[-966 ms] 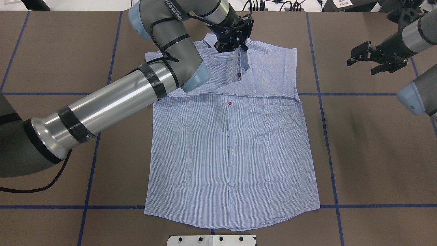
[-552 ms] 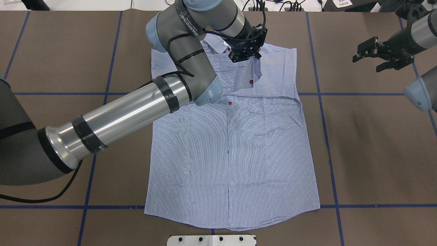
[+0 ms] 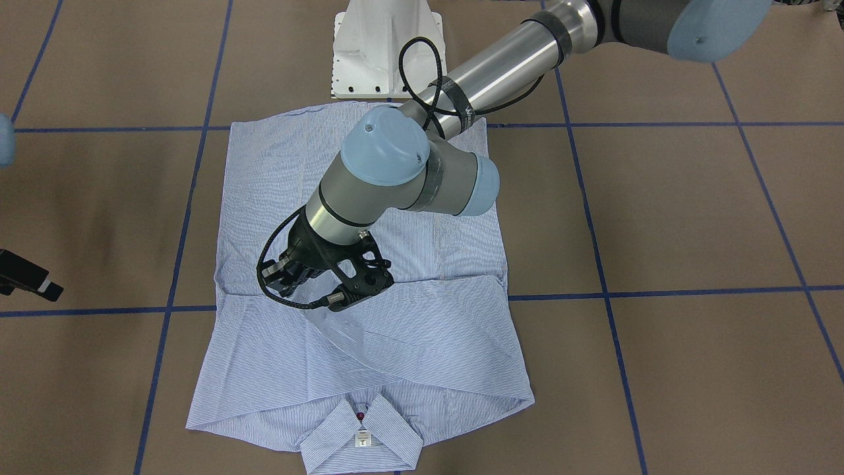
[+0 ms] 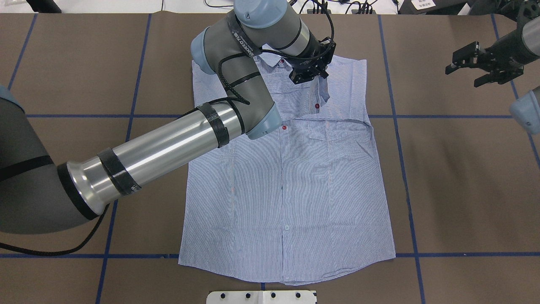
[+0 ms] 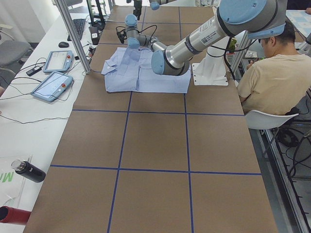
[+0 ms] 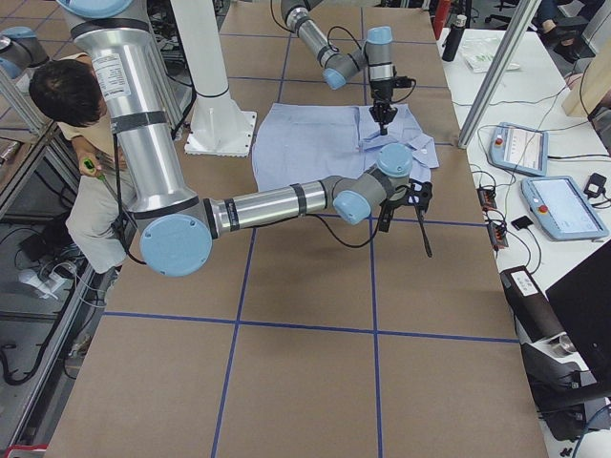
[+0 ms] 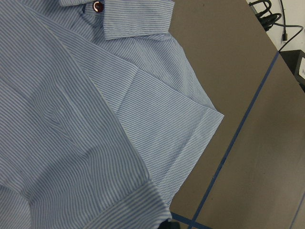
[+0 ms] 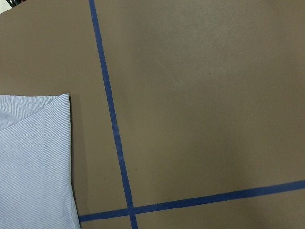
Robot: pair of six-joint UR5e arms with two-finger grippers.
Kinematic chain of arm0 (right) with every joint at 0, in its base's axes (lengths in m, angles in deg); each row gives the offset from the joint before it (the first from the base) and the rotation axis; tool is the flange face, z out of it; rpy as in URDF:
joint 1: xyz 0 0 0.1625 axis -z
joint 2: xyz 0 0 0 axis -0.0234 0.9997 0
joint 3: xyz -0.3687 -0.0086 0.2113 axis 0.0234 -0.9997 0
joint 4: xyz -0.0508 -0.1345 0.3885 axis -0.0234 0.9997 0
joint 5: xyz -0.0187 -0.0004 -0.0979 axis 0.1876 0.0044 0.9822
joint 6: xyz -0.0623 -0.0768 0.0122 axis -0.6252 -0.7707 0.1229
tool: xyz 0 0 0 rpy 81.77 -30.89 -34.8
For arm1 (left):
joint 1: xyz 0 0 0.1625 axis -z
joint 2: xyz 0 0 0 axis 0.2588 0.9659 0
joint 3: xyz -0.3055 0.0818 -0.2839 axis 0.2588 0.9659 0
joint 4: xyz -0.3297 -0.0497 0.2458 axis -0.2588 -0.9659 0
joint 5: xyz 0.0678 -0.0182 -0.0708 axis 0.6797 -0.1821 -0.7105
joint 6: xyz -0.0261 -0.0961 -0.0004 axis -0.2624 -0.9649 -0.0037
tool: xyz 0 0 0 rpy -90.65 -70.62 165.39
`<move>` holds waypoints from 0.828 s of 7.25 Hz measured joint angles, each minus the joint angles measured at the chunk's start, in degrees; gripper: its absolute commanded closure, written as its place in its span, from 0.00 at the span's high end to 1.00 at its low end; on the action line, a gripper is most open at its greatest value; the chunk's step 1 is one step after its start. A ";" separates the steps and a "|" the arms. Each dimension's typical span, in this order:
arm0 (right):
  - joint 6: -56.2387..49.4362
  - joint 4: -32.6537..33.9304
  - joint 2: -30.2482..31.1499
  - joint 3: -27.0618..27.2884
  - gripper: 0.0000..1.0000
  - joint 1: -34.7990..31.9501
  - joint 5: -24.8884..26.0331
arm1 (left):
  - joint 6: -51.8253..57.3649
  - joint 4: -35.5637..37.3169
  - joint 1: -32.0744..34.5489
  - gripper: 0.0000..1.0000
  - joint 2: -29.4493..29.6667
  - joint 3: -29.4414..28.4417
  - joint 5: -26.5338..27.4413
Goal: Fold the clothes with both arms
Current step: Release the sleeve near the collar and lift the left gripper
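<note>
Room for moving is widest around the right gripper (image 4: 466,69). It hangs over bare brown table (image 4: 443,177), well out to the side of the shirt (image 4: 287,181), with its fingers apart and holding nothing. Its wrist view shows only the matt table top, crossed blue tape lines (image 8: 116,152) and one hemmed corner of cloth.

The left gripper (image 4: 311,75) is over the shirt's collar end, closed on a pinch of a sleeve's cuff end. A strip of fabric with a dark red button (image 4: 317,105) hangs just below it, toward the robot. Beyond this gripper the shirt's far edge is near, with a narrow band of table past it. Behind it the body of the shirt spreads flat toward the white pedestal base (image 3: 386,46), and the hem lies just beside that base. Folded layers cross the upper part and leave a straight fold edge on the robot's side of the gripper.

The cloth is thin, finely striped in blue and white, and lightly creased. The collar (image 3: 395,450) lies open and pointed, with a white neck tag (image 3: 362,439) inside it.

Compared with a second ago, the left gripper has moved toward the right arm's side and dragged the buttoned strip along. The right gripper has drawn farther out from the shirt.
</note>
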 measured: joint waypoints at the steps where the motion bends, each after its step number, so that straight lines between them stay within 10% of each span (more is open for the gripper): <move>1: -0.04 0.02 0.02 -0.13 1.00 -0.02 0.06 | -0.02 -0.91 -0.17 0.00 0.00 -0.57 0.39; 2: -0.08 0.06 0.02 -0.16 1.00 -0.06 0.07 | -0.05 -1.61 -0.41 0.00 0.06 -0.93 0.95; 3: -0.08 0.08 0.05 -0.18 1.00 -0.09 -0.04 | -0.25 -2.04 -0.63 0.51 0.15 -1.08 1.22; 4: -0.06 0.08 0.11 -0.19 1.00 -0.10 -0.10 | -0.73 -2.63 -0.90 0.68 0.25 -1.12 1.58; 6: 0.42 -0.03 0.20 0.03 1.00 -0.03 -0.04 | -1.50 -3.59 -1.54 0.73 0.42 -1.11 2.71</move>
